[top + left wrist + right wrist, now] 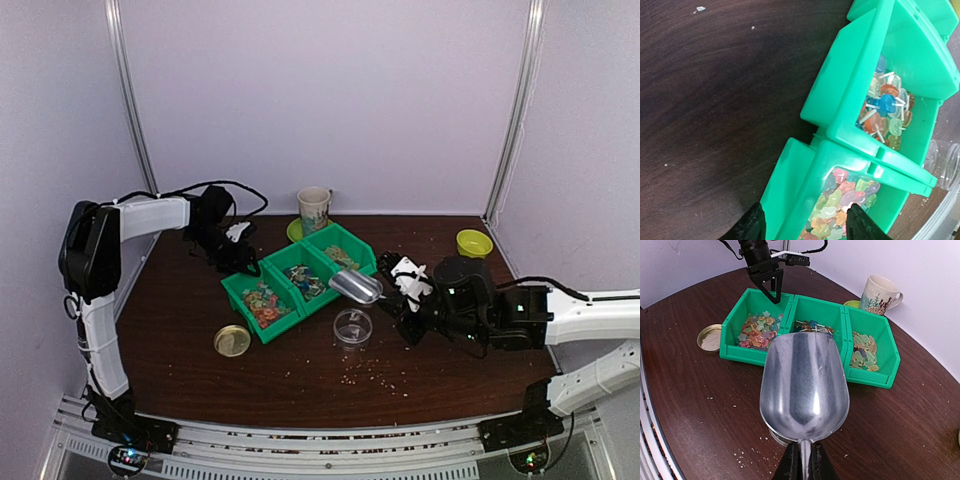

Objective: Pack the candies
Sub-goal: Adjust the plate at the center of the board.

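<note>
The left gripper is spread wide and straddles the back wall of the row of green bins at its left end, one finger outside and the other inside above the sweets. Whether the pads press the plastic cannot be told. The right gripper is clamped tight on the handle of a metal scoop, whose shiny bowl is empty and hangs just in front of the bins, over a clear jar.

The candies lie inside the bins:
- Left bin: small translucent pieces in orange, yellow, green and pink.
- Middle bin: blue and orange ones on white sticks.
- Right bin: pale yellowish pieces.

A tan jar lid lies just left of the bins. A mug stands behind them.
</note>
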You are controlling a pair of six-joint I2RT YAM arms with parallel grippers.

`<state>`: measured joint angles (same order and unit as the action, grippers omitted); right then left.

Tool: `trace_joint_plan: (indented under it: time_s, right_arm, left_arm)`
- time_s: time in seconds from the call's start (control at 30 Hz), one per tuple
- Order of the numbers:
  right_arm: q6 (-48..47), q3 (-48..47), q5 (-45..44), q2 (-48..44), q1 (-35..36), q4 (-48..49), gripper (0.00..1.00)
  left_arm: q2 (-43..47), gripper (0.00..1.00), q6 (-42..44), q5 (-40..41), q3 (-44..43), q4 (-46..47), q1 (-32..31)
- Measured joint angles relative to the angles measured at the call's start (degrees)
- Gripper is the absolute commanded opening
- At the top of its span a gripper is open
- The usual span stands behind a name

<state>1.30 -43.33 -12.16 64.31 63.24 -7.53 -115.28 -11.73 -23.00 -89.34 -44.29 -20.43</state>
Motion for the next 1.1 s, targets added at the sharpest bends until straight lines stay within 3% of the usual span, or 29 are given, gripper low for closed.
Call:
trace_joint_plan:
  time_s: [0.53,1.1]
  right_arm:
    - [0.5,-2.6,0.9,0.9,0.0,-3.9,0.00]
    - [0.1,-5.2,0.8,0.8,0.0,-7.8,0.00]
  left_arm:
    - [0.0,0.49,0.5,9.8,-0.1,-2.1,-1.6]
    - [-2.2,0.44,1.8,9.3,-0.5,-2.3,-2.9]
